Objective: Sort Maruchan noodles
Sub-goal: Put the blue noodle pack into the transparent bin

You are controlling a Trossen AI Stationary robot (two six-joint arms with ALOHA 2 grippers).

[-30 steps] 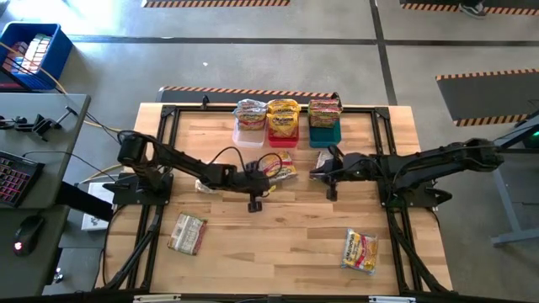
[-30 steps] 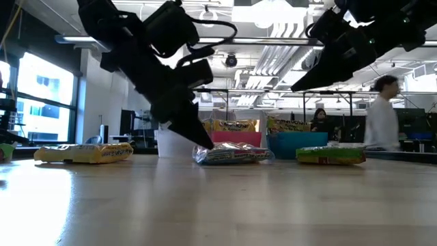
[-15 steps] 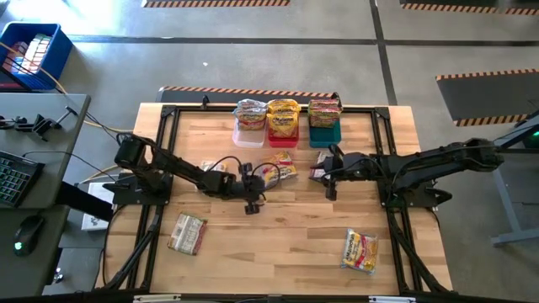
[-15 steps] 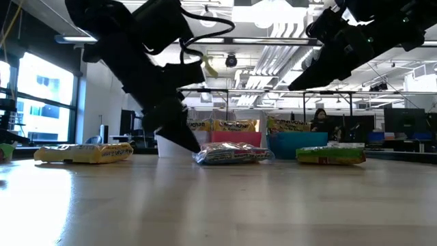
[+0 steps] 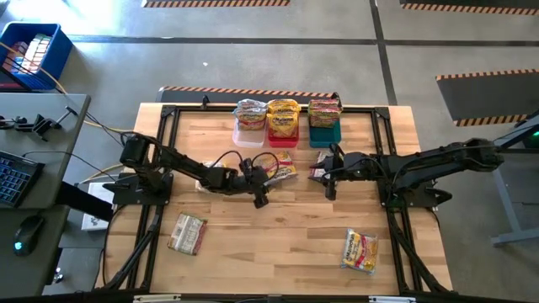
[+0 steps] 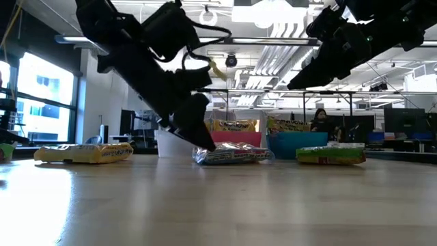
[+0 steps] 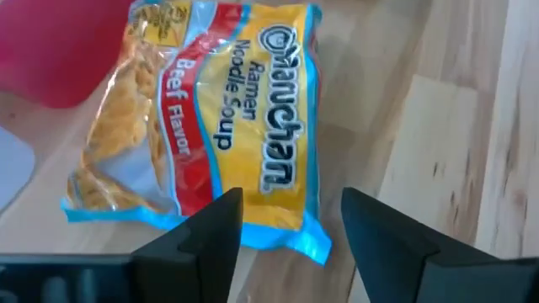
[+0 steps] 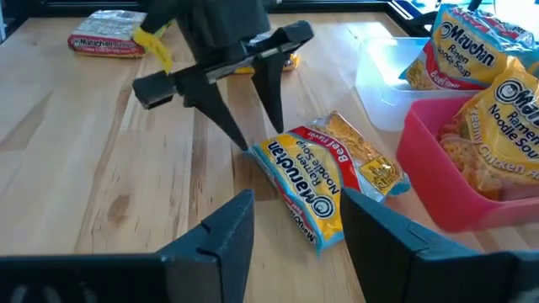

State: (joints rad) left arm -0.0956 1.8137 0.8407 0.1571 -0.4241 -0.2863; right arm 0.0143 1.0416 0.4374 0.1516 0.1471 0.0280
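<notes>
Yellow beef-flavor packet (image 7: 219, 143) lies flat on the wood table (image 5: 278, 244), just ahead of the left gripper (image 5: 260, 196), whose fingers are spread apart with nothing between them, tips low at the packet's near edge. Beyond it the right gripper (image 5: 328, 183) hovers, fingers parted too, empty, a reddish packet (image 5: 321, 162) beside it. Farther off sit the clear bin (image 5: 249, 133), red bin (image 5: 283, 132) and teal bin (image 5: 324, 134). Risk: closing on the thin crinkly edge could pinch only film, and the packet slides away.
</notes>
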